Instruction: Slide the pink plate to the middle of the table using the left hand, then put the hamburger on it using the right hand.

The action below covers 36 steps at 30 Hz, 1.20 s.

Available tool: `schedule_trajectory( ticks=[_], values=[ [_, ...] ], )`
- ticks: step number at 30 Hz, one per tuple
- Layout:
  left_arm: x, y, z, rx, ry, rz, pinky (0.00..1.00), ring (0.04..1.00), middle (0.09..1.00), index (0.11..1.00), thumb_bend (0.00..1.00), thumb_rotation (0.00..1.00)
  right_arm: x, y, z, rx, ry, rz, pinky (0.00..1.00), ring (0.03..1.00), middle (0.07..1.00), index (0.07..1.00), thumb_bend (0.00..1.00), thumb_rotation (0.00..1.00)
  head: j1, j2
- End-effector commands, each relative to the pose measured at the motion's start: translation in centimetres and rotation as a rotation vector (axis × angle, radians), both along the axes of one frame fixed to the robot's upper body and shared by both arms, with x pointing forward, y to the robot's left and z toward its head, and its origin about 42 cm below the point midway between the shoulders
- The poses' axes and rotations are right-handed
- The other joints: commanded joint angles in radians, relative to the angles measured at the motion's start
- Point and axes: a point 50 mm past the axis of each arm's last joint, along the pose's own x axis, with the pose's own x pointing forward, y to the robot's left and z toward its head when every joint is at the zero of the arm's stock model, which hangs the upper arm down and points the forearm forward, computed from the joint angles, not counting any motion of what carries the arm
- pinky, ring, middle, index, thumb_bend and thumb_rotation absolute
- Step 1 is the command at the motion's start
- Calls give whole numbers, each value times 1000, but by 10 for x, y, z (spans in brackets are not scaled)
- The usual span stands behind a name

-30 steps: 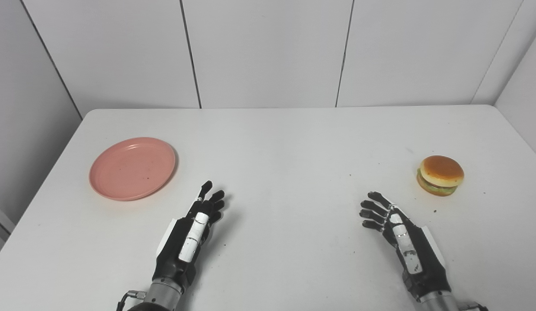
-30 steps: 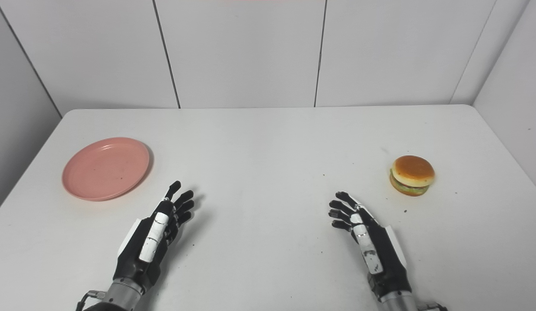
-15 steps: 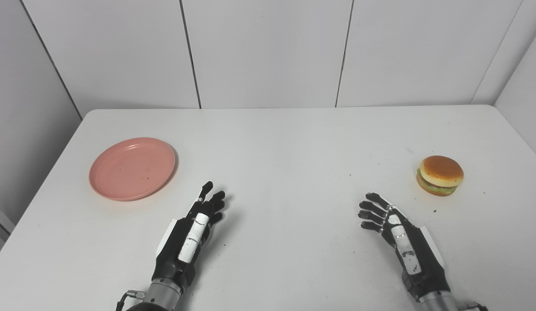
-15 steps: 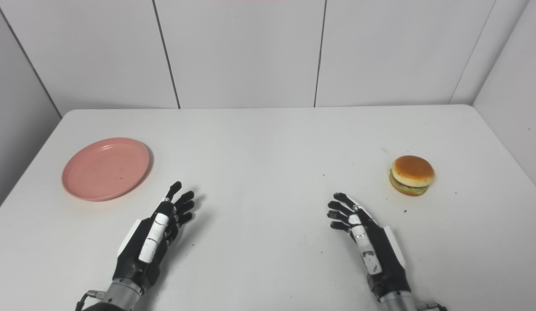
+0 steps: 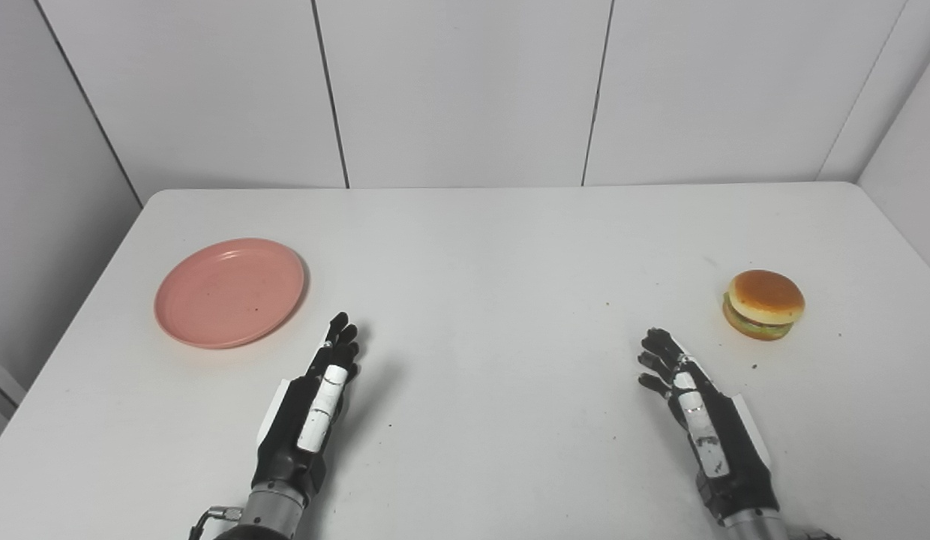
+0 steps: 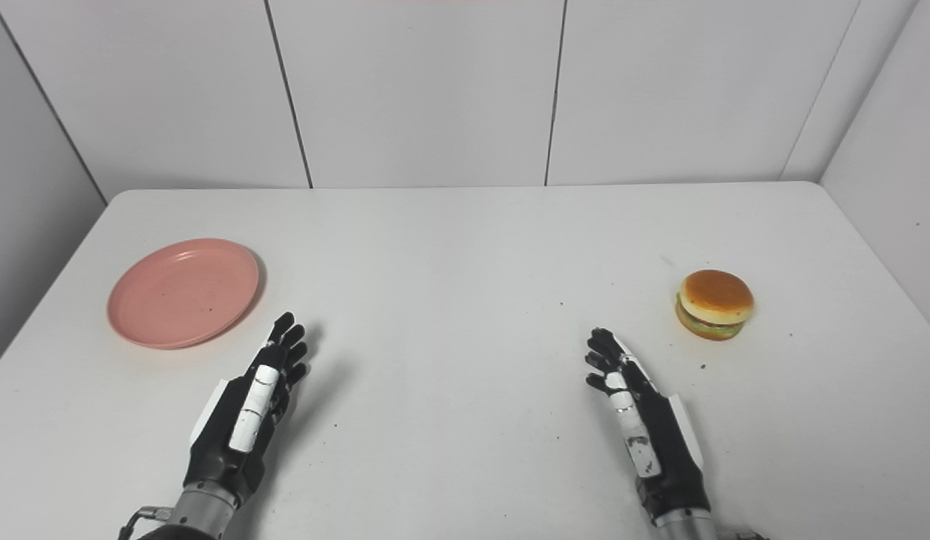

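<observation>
The left robot hand [image 5: 309, 405] hovers low over the near part of the desk [image 5: 495, 255], edge-on, fingers stretched forward and slightly apart, holding nothing; its fingertips [image 5: 342, 330] point up-table, just off the near right rim of the pink plate [image 5: 229, 292], close to it but not touching; a soft shadow lies on the desk to the hand's right. Over on the other side the right robot hand [image 5: 701, 409] is posed much the same, thumb-side up, fingers loosely spread and a little curled, empty as well; its fingertips [image 6: 601, 346] aim up-table and slightly left, near the hamburger [image 5: 763, 304] yet clearly apart from it. The plate sits flat on the left part of the desk, well away from the middle, nothing on it but a couple of dark specks; the hamburger stands upright on the right part, golden bun on top, a green layer showing beneath, resting directly on the desk. A few small dark crumbs dot the white surface between the two hands; behind the desk runs a pale panelled wall [image 5: 465, 90] with dark vertical seams.
</observation>
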Motion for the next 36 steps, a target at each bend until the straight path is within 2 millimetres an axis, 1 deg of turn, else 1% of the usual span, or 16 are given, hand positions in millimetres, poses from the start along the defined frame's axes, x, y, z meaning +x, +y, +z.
schedule_trajectory(
  ticks=[1, 12, 18, 36],
  values=[
    [-31, 12, -9, 44, 26, 33, 1000, 1000, 1000, 1000, 835, 888, -3, -1, -3, 18, -11, -34, 872, 903, 922, 897, 747, 966, -1, 1],
    [-31, 11, -9, 64, 26, 29, 1000, 1000, 1000, 1000, 829, 905, -3, -2, -2, -1, -15, -48, 901, 923, 937, 902, 748, 979, 0, 1],
    [-31, 11, -9, 47, 28, 33, 1000, 1000, 1000, 1000, 833, 887, -4, -2, -2, 1, -23, -70, 929, 942, 952, 911, 751, 983, 0, 2],
    [-31, 10, -8, 56, 21, 42, 1000, 1000, 1000, 1000, 815, 872, -5, -2, -4, 19, -34, -84, 940, 953, 972, 928, 785, 981, -1, 5]
  ],
)
